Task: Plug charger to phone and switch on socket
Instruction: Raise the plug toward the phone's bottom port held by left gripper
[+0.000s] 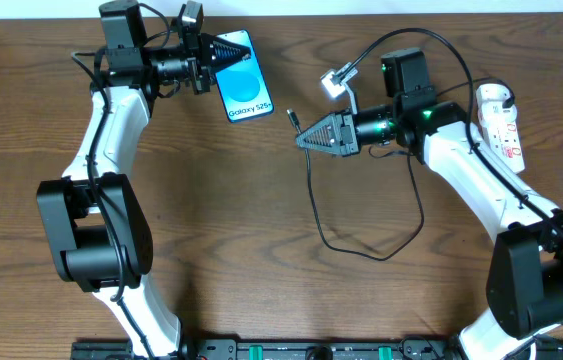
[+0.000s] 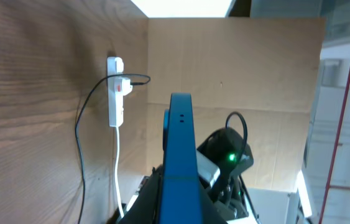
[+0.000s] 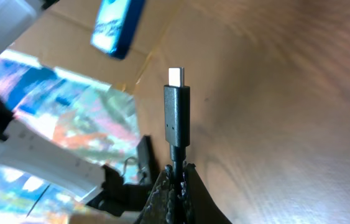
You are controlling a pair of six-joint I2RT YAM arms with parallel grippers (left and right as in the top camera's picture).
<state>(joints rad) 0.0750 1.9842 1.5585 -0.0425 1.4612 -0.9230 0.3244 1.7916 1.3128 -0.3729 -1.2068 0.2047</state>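
We are seeing the left gripper [image 1: 219, 55] closed on the phone [image 1: 244, 80], with its jaws clamped across the device's upper-left edge. In the left wrist view the phone [image 2: 181, 149] is showing edge-on, rising from between the jaws. It is not resting on the table [image 1: 211, 220]. The right gripper [image 1: 301, 138] is pinched tight on the charger [image 1: 313, 190] just behind the plug tip [image 3: 176, 115], which is projecting straight out beyond the fingertips. The phone is held apart from that plug, to the left of the right gripper in the overhead view and ahead of the plug in the right wrist view. The black cable is trailing from the gripper in a loose loop across the table. The socket [image 1: 501, 125] is lying near the table's right edge, beside the right arm.
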